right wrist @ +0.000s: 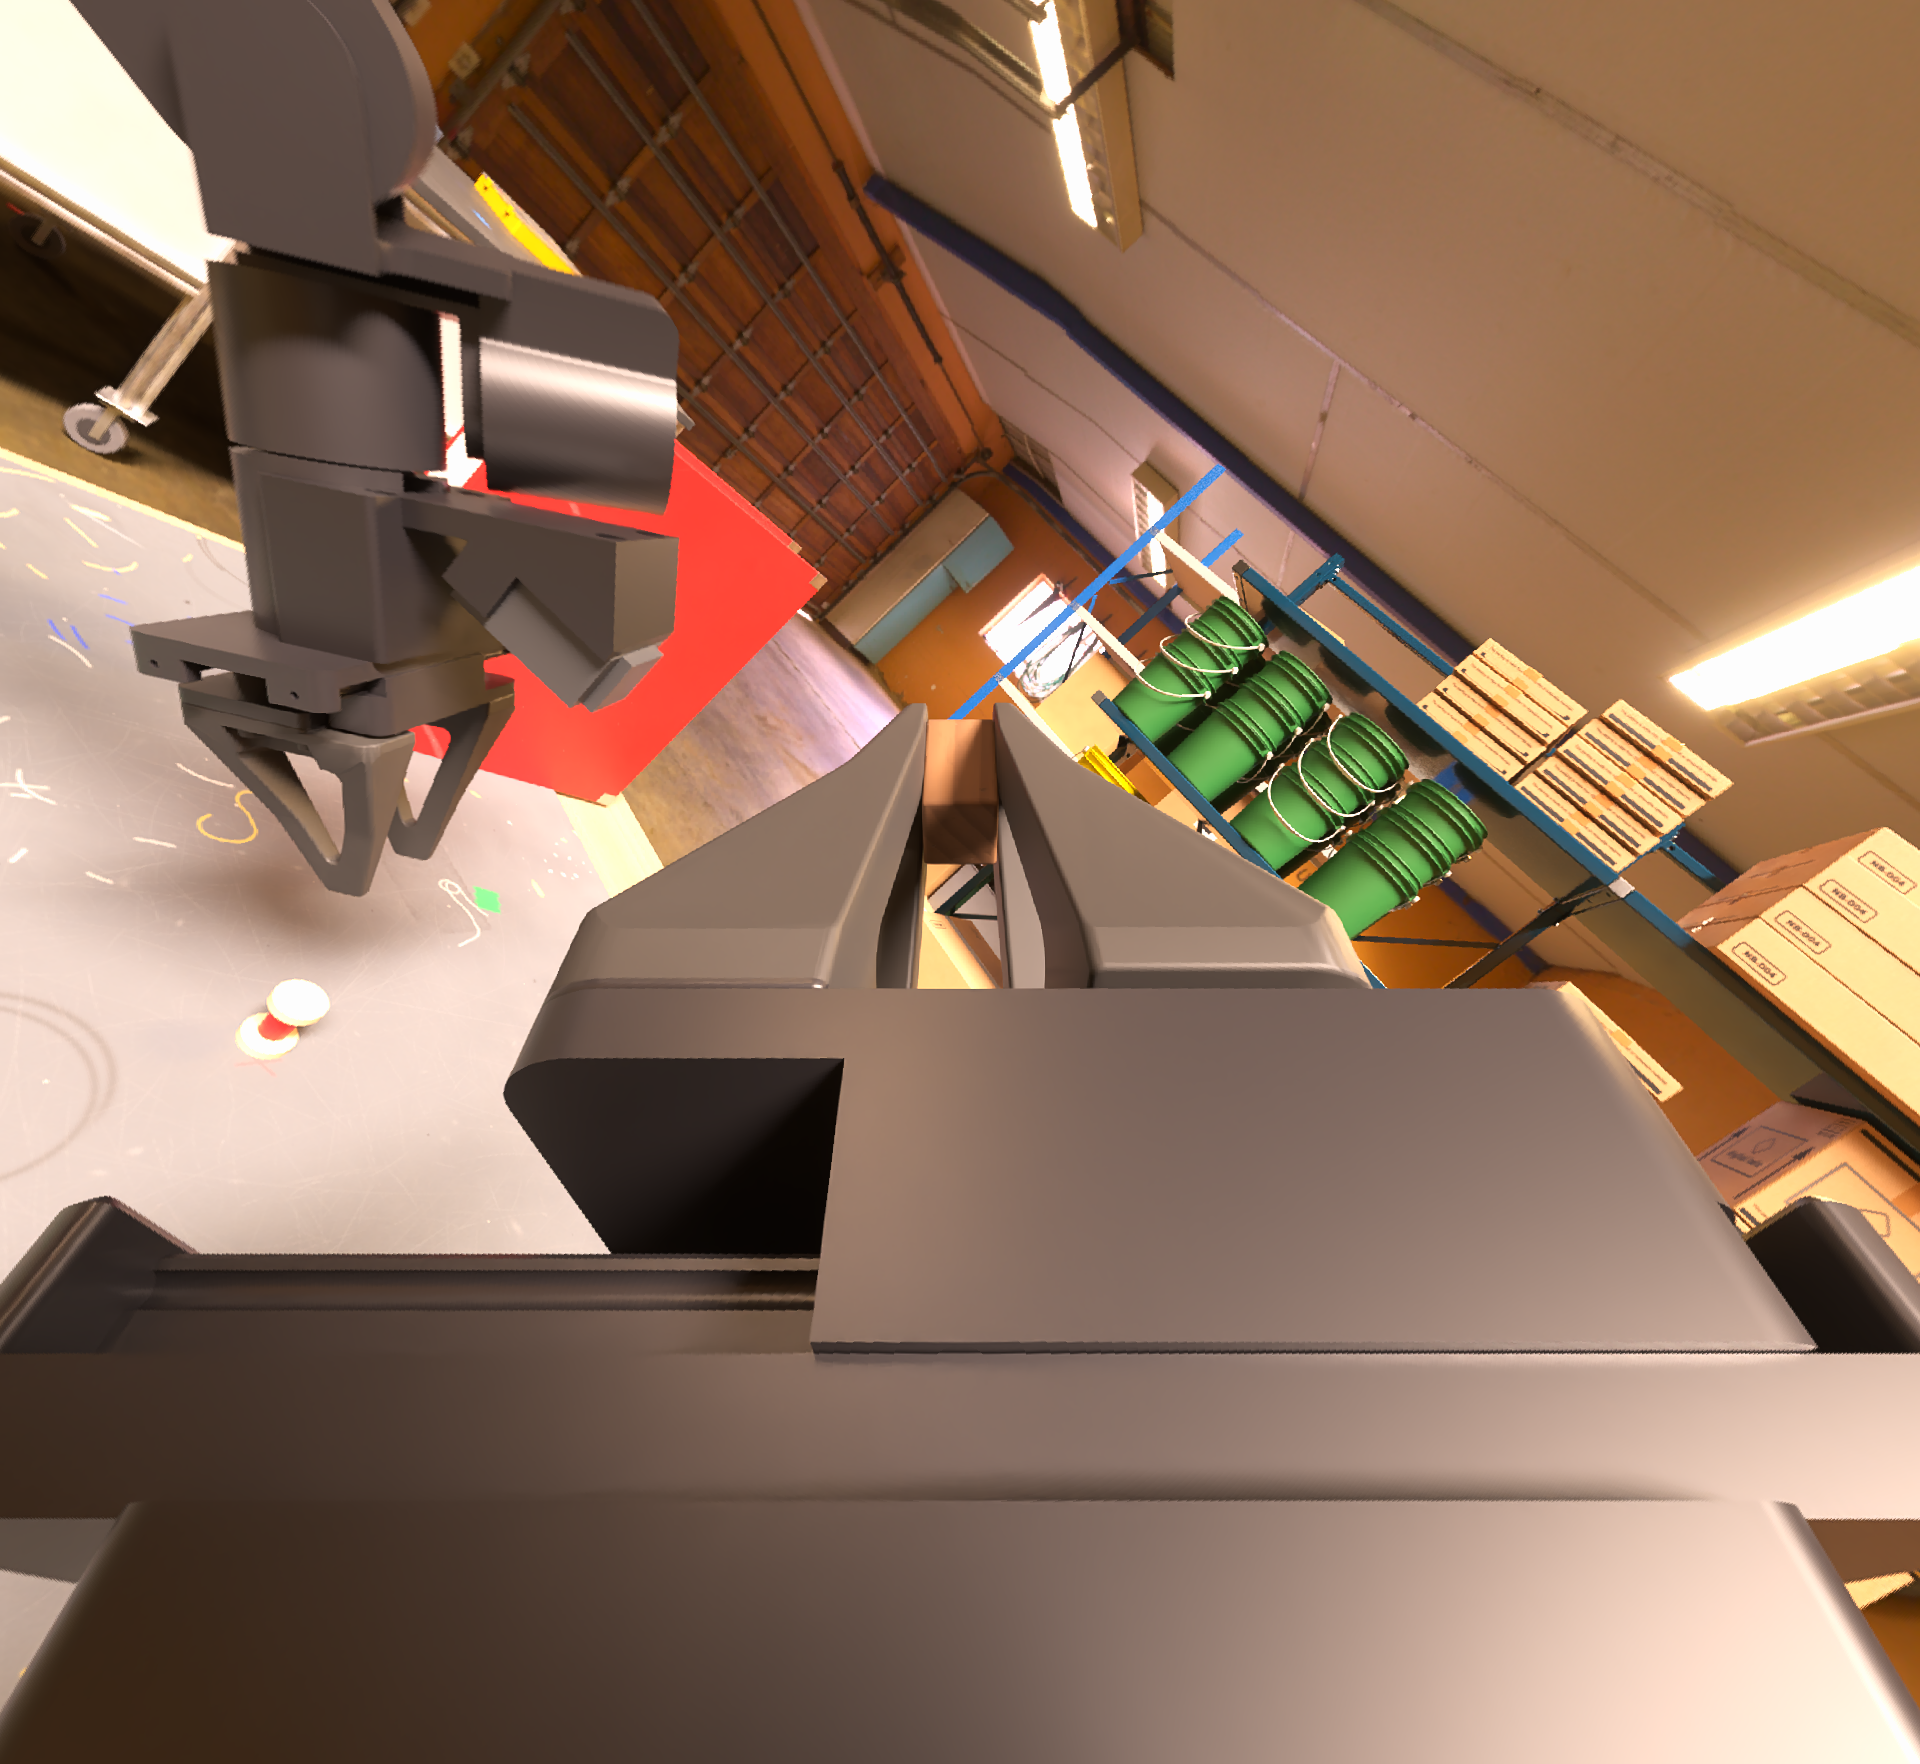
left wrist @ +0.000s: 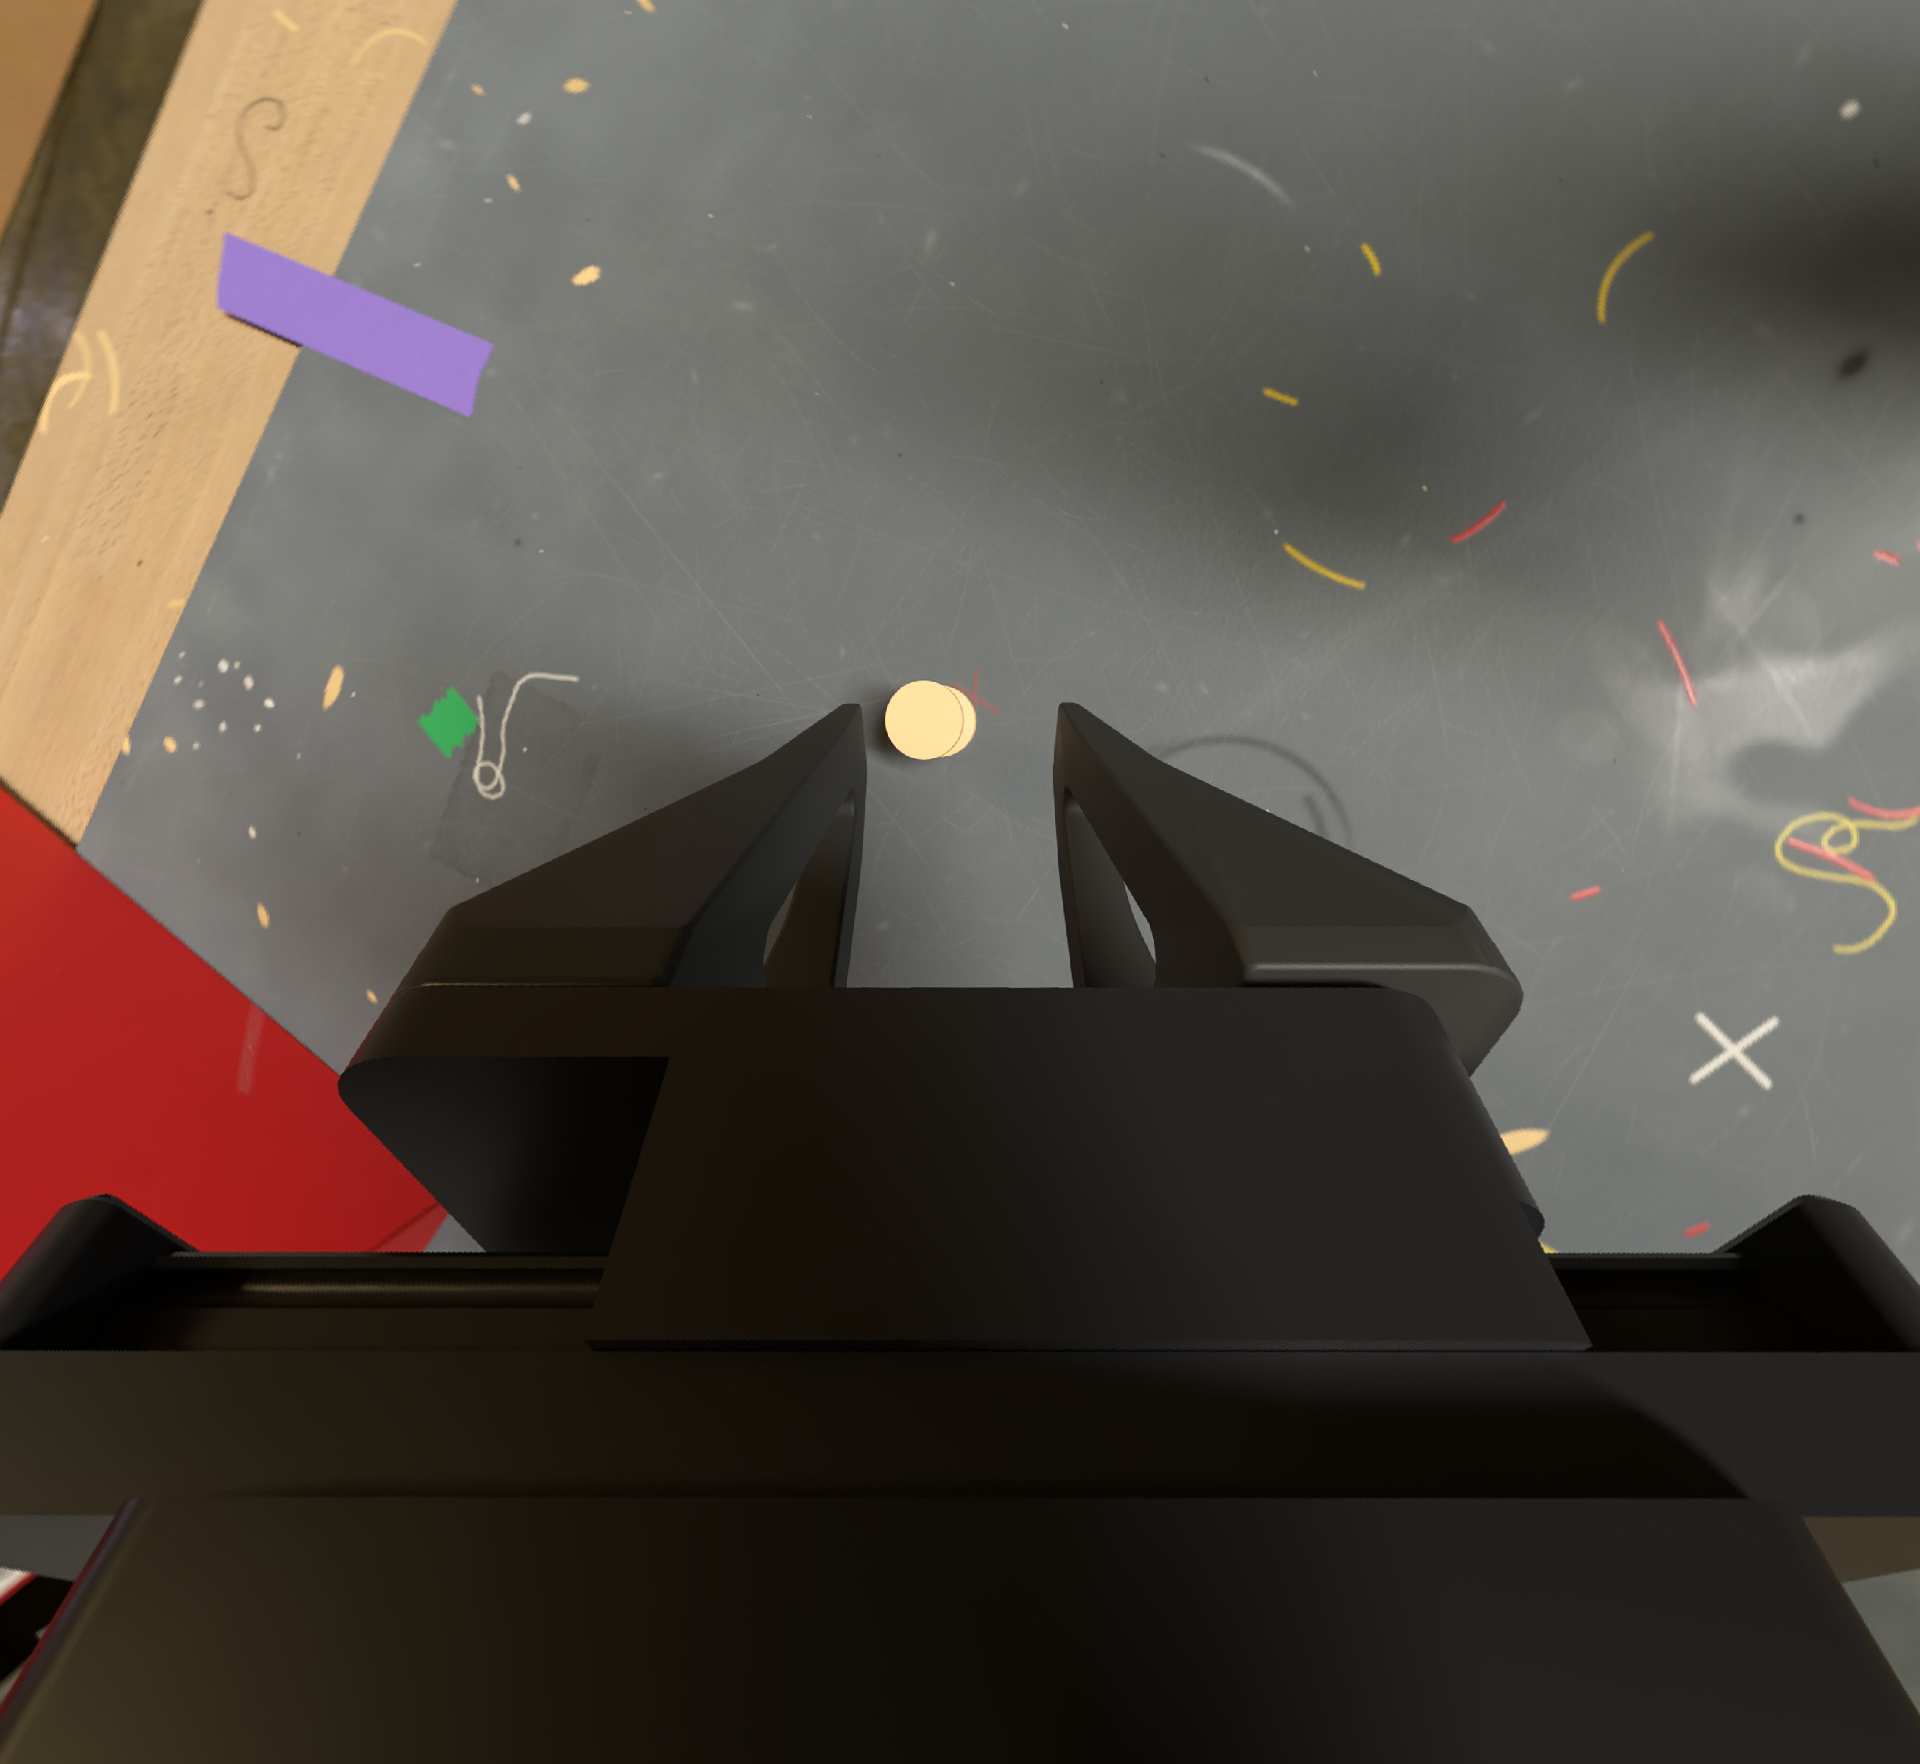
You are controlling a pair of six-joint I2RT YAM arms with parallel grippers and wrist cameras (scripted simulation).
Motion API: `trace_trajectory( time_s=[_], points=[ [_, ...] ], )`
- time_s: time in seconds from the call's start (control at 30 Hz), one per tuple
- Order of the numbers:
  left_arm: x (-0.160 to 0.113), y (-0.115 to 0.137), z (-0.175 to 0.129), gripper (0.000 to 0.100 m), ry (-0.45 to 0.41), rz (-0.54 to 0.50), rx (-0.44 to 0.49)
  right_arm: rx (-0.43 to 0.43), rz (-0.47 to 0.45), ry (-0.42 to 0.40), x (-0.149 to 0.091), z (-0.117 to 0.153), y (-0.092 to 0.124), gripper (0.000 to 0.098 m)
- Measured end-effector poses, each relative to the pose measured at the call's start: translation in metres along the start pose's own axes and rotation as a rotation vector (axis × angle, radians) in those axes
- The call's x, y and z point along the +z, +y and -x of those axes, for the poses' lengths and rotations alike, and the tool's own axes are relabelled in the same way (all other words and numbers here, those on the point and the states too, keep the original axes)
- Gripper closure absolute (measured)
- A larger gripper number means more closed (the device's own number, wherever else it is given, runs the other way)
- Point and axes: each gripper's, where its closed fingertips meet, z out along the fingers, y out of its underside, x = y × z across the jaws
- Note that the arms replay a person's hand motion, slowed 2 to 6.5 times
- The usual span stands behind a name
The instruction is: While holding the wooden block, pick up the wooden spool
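Note:
The wooden spool stands on the grey table, seen from above as a pale round disc. In the right wrist view it shows pale end discs and a red middle. My left gripper is open and hovers above the spool, fingers on either side of it in the view, not touching. The same gripper appears in the right wrist view, well above the spool. My right gripper is shut on the wooden block, a brown block held up in the air, away from the table.
A wooden board with a purple tape strip lies at the table's left edge. A red panel lies at lower left. A small green scrap lies left of the spool. Shelves with green buckets and cardboard boxes stand beyond.

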Motion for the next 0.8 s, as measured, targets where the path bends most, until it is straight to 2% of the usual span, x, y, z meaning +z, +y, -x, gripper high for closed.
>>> trace_trajectory(
  time_s=[0.17,0.4,0.6,0.8],
  points=[
    [0.011,0.005,0.001,0.069,0.111,0.085,0.075,0.028,-0.030,0.011,-0.006,-0.006,-0.003,0.0876],
    [0.036,0.029,-0.005,0.065,0.260,0.288,0.112,0.048,-0.047,0.026,-0.012,-0.013,-0.003,0.0876],
    [0.060,0.048,0.003,0.064,0.238,0.436,0.206,0.051,-0.038,0.035,-0.016,-0.016,0.001,0.0876],
    [0.080,0.056,0.011,0.064,0.227,0.509,0.245,0.060,-0.057,0.043,-0.021,-0.019,-0.002,0.0876]
  ],
)
